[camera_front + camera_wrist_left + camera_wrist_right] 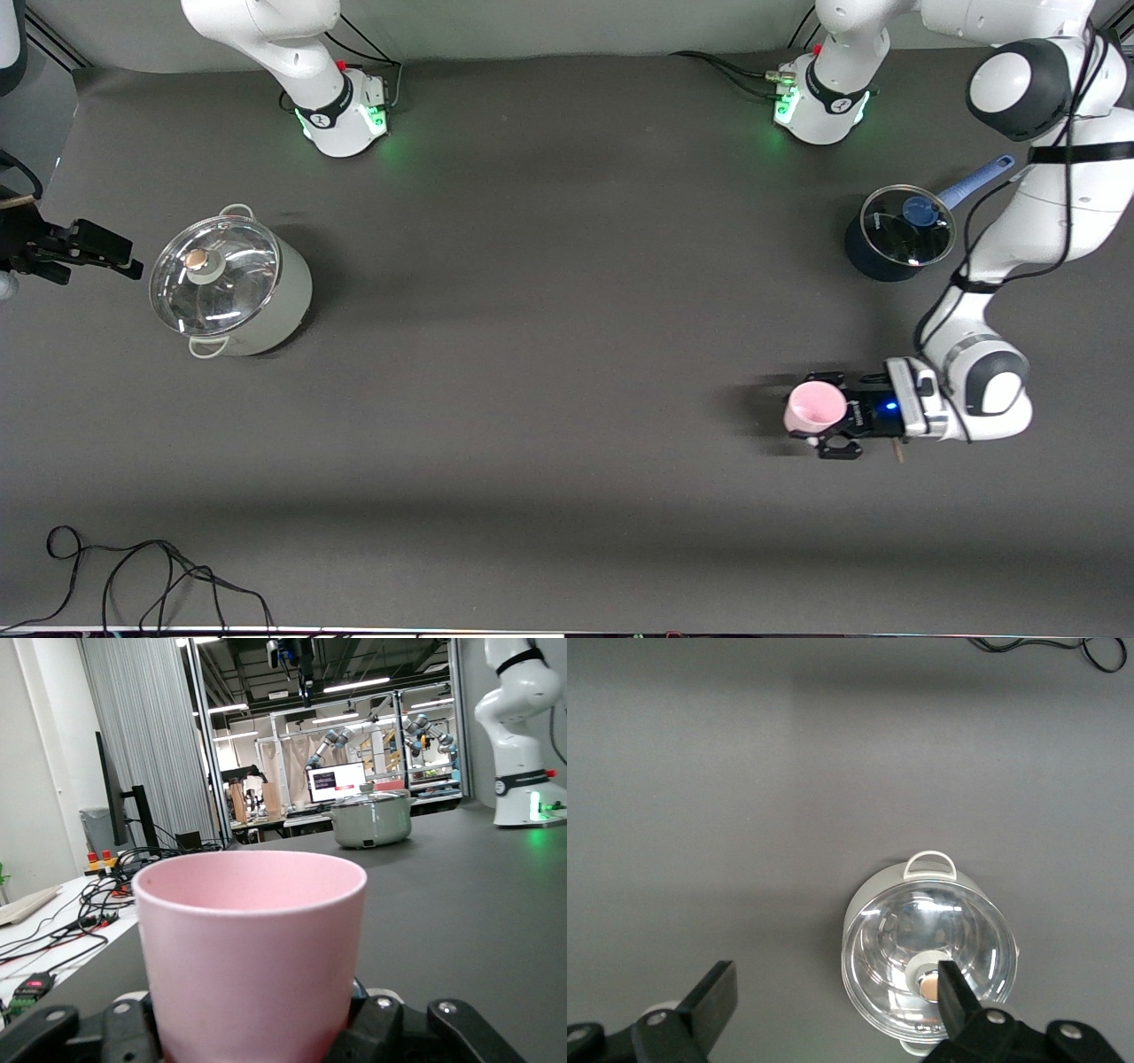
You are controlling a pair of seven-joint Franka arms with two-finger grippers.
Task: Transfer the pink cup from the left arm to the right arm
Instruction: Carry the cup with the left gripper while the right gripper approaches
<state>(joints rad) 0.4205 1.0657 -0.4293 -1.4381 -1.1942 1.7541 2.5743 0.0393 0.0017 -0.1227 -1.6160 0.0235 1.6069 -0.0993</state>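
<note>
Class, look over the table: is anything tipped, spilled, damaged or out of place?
Nothing stands out. The pink cup sits upright in the shut left gripper; both lidded pots stand upright; the right gripper, open, waits above the larger one.

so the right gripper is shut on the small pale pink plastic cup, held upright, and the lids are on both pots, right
Not quite: the left gripper, not the right, is shut on the small pale pink plastic cup, as the front view shows. The right gripper is open above the pale green pot. The cup is upright, and lids are on that pot and the dark blue saucepan.
</note>
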